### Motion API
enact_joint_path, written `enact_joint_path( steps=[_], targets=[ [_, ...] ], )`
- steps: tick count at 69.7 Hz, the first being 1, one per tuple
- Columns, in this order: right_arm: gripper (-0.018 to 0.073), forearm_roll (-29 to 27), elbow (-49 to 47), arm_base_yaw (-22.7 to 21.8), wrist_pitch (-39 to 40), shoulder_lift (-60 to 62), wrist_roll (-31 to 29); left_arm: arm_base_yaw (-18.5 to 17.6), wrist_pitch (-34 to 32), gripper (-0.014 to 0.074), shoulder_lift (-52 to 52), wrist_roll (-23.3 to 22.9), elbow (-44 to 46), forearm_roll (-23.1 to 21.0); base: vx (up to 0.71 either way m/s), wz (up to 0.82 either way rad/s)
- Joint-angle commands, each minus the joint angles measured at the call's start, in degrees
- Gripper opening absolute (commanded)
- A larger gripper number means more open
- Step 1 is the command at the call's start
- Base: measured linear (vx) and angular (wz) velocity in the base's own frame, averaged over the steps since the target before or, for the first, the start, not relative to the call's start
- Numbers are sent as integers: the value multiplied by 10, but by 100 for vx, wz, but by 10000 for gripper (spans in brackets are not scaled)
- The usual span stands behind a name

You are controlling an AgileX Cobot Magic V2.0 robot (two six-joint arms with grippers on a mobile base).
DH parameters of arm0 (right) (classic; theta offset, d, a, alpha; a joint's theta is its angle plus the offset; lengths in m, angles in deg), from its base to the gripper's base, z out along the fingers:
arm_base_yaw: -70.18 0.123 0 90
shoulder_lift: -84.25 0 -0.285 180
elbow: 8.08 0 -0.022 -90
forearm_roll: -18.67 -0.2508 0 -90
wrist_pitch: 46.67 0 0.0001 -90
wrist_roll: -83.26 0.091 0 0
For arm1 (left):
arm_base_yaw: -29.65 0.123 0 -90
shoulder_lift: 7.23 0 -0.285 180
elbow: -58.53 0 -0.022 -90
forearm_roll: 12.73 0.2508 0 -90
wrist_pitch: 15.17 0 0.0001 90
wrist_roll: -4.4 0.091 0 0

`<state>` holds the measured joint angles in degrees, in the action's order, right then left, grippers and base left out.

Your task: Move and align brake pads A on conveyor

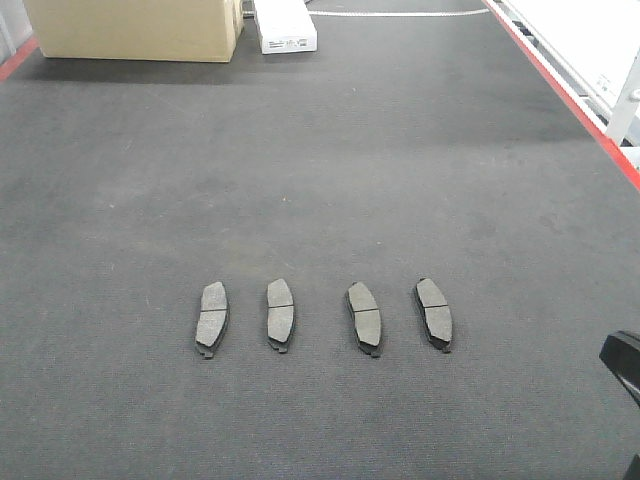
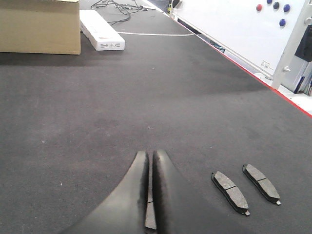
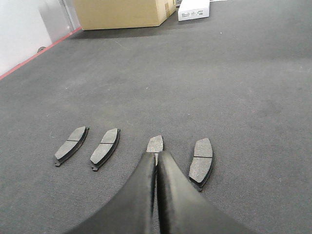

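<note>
My right claw [image 3: 156,158] fills the bottom of its wrist view, fingers pressed together with nothing between them, the tips high up and well to the right of all the brake pads. My left claw [image 2: 149,161] is likewise closed and empty, with two pads [image 2: 229,191] just off to its right on the belt. From the front view, all four brake pads A [image 1: 280,314] lie in a row across the conveyor [image 1: 320,170], apart from one another, roughly parallel. Far back sit a cardboard box [image 1: 135,28] and a white box [image 1: 284,25].
</note>
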<state>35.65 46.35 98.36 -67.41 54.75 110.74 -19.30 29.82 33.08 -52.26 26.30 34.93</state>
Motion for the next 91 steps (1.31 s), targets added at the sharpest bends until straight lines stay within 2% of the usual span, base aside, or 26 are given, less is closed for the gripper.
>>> enact_joint_path(
  steps=[1,22,27,33,43,54,64,73,91],
  targets=[
    [-8,8,-15,-2,36,-3,-4,-3,-27,-6,4,0,12,19,0,0],
    [-8,8,-15,-2,36,-3,-4,-3,-25,-6,4,0,12,17,0,0],
    [-8,8,-15,-2,36,-3,-4,-3,-20,-6,2,15,12,5,0,0],
    [-8,8,-15,-2,36,-3,-4,-3,-22,-6,-4,79,12,-35,0,0],
    [-8,8,-15,-2,36,-3,-4,-3,-49,-6,-22,235,12,-143,0,0],
    [-8,8,-15,-2,36,-3,-4,-3,-96,-6,-47,385,12,-252,0,0],
    [-8,8,-15,-2,36,-3,-4,-3,-120,-6,-59,486,12,-320,0,0],
    [-8,8,-15,-2,36,-3,-4,-3,-132,-6,-61,529,12,-362,0,0],
    [-8,8,-15,-2,36,-3,-4,-3,-134,-6,-61,531,12,-388,0,0]
  ],
)
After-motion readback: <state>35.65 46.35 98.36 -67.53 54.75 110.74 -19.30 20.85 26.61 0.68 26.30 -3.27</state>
